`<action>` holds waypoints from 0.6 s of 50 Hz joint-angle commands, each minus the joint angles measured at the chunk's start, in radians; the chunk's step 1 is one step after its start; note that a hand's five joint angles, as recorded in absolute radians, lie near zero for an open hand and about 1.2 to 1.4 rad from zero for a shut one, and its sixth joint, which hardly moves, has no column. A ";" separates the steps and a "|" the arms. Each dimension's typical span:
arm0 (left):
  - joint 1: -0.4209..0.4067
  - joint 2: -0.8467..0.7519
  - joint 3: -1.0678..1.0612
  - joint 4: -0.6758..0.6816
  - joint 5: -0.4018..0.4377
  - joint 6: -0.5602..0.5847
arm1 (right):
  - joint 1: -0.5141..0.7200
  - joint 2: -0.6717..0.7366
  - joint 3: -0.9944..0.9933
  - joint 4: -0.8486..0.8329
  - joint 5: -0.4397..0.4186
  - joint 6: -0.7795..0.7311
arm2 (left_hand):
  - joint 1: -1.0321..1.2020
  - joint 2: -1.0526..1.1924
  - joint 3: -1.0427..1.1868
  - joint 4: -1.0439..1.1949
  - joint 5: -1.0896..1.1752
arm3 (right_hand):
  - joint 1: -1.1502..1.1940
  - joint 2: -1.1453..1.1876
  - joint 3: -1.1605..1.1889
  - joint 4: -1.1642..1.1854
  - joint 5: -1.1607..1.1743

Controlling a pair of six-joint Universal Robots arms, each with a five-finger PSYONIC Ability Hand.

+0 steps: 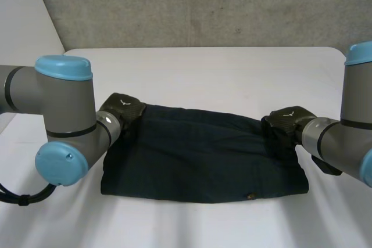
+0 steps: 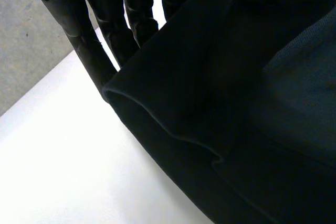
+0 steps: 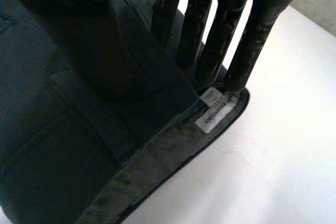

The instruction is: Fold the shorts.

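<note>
And there lay the shorts (image 1: 203, 155), dark navy, spread as a wide flat rectangle in the middle of the white table (image 1: 203, 68), with a hand on each far corner. The left hand (image 1: 122, 110) was at the far left corner. In the left wrist view its fingers (image 2: 107, 35) ran straight down behind the raised hem, and the cloth (image 2: 236, 103) looked nipped against the thumb on the near side. The right hand (image 1: 285, 121) was at the far right corner, at the waistband (image 3: 157, 156). There its fingers (image 3: 205, 40) stood straight and close together beside the white label (image 3: 214, 115), the thumb (image 3: 73, 30) well apart from them. That was a pinch on the shorts at the left end only.

By my reading the right hand's grasp was not yet closed and the fold itself had not begun. The next move called for the right hand to close, then both hands to lift together and carry the far edge toward the near one, keeping level so the cloth would not skew.

The near edge lay straight, a small stud (image 1: 251, 196) on it, and it sat close to the robot's side of the table. There was plenty of bare table beyond the shorts and some at both ends. The near side was the tight one, with both forearms crowding in low.
</note>
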 commanded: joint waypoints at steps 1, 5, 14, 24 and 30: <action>0.003 0.017 -0.043 -0.001 0.002 -0.004 | -0.039 0.015 0.001 0.067 -0.104 0.010 | 0.237 0.199 0.206 0.195 0.262 | 0.169 0.070 0.076 0.080 0.059; 0.000 0.028 -0.075 -0.001 0.007 -0.004 | -0.036 0.043 -0.023 0.090 -0.132 0.011 | 0.237 0.199 0.206 0.195 0.262 | 0.158 0.059 0.064 0.068 0.047; -0.005 0.062 -0.111 -0.001 0.005 -0.004 | -0.037 0.041 -0.155 0.210 -0.143 0.025 | 0.237 0.199 0.206 0.195 0.262 | -0.142 -0.241 -0.235 -0.231 -0.252; -0.006 0.135 -0.134 -0.004 0.005 -0.006 | -0.053 0.026 -0.220 0.273 -0.156 0.053 | 0.237 0.199 0.206 0.195 0.262 | -0.130 -0.229 -0.224 -0.220 -0.241; -0.013 0.189 -0.177 -0.004 0.008 -0.006 | -0.091 0.031 -0.223 0.294 -0.251 0.128 | 0.237 0.199 0.206 0.195 0.262 | -0.150 -0.250 -0.244 -0.240 -0.261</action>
